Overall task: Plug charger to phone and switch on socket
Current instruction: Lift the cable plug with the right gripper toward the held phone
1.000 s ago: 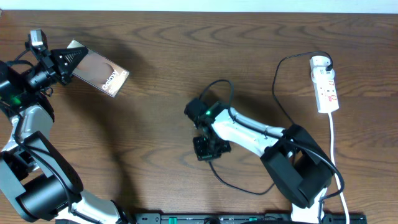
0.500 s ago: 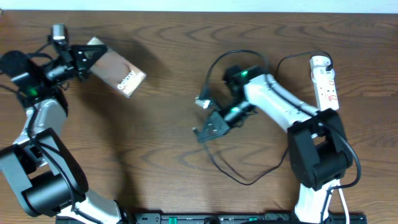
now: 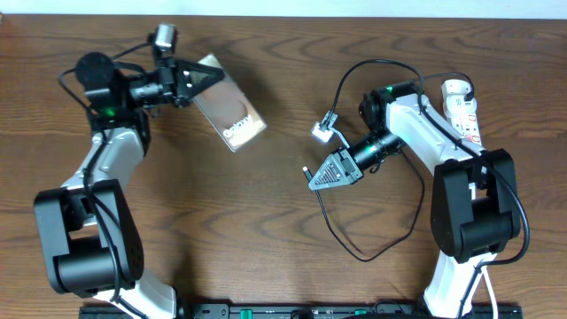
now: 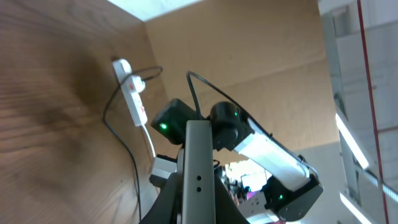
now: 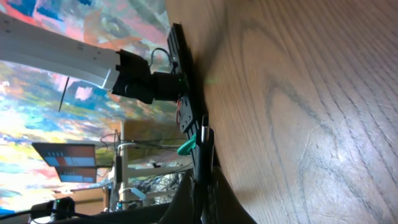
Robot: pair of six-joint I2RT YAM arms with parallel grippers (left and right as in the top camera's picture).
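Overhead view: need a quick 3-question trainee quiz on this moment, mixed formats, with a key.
1. True or false: the phone lies flat on the table.
2. The right gripper has its fingers shut on: A) the charger B) the phone C) nothing.
3. Short answer: is the charger plugged into the phone yet?

Key
1. False. The left gripper holds it by one end, raised off the table.
2. A.
3. No. The two are held apart, one in each arm.
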